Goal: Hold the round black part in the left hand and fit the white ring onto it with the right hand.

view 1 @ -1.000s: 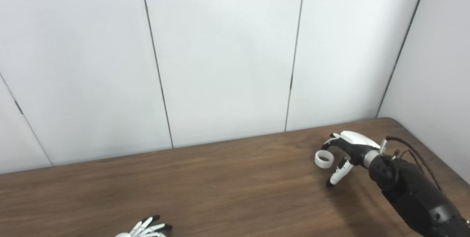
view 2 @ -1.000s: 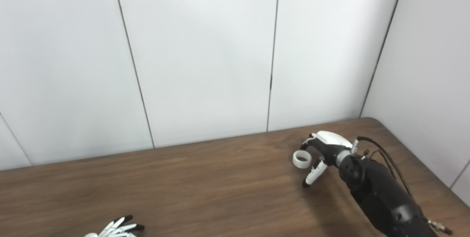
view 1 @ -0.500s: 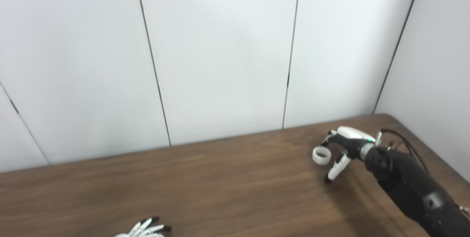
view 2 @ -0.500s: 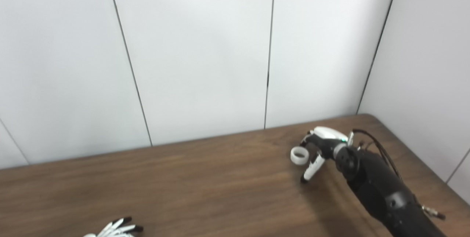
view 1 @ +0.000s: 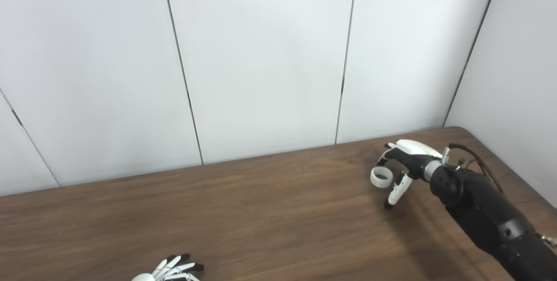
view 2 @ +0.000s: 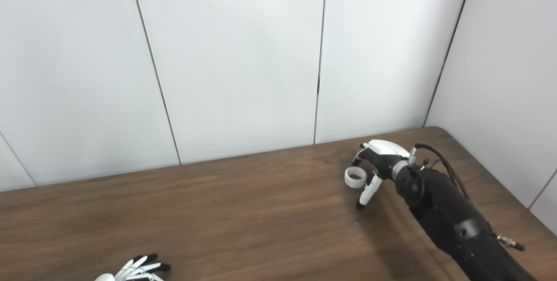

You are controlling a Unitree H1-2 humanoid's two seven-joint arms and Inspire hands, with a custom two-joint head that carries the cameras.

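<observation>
Left eye view: white ring [view 1: 382, 177] lying flat, opening facing up.

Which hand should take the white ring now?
Right. The right hand is already at the white ring near the table's far right end, fingers still open beside it. The left hand sits at the near left edge with fingers spread, far from the ring. No black part is in view.
</observation>
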